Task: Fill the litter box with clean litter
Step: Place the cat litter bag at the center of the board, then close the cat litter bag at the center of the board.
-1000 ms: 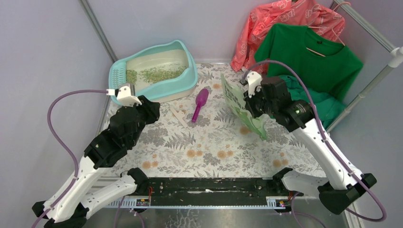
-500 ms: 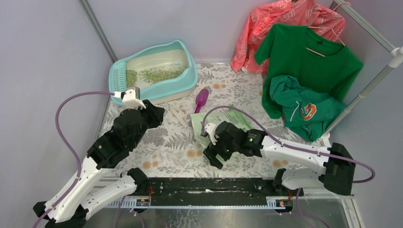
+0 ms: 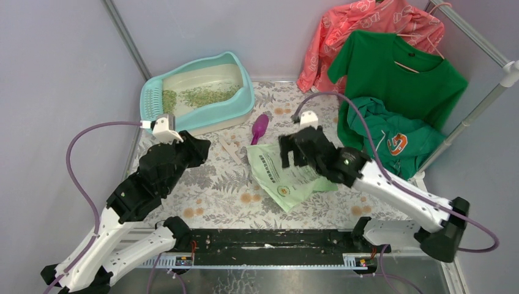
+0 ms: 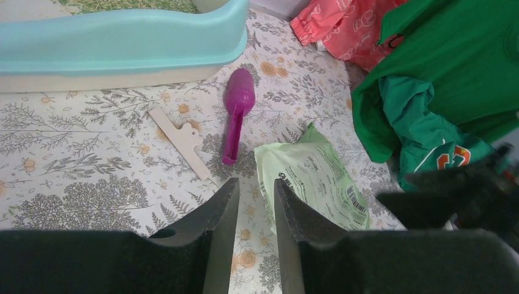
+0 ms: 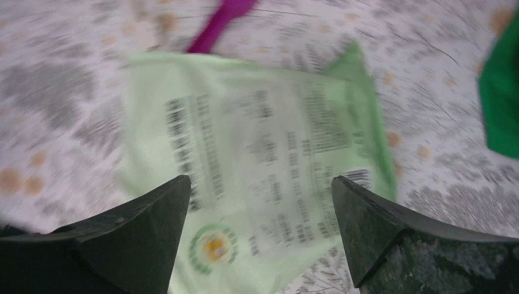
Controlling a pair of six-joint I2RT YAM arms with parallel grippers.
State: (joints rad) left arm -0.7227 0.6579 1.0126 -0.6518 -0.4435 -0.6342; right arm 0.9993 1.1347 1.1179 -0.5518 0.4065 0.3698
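Hovering right arm over green bag, jaws wide open, left arm bent beside litter box, jaws narrowly parted, empty.

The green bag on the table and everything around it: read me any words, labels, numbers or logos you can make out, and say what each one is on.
Green bag: blocks of black print, a barcode and a round seal; all too small or blurred to read in any view.
Green sweatshirt: an orange and white emblem; I cannot read it.
Litter box and purple scoop: no writing visible.
So no text can be quoted.
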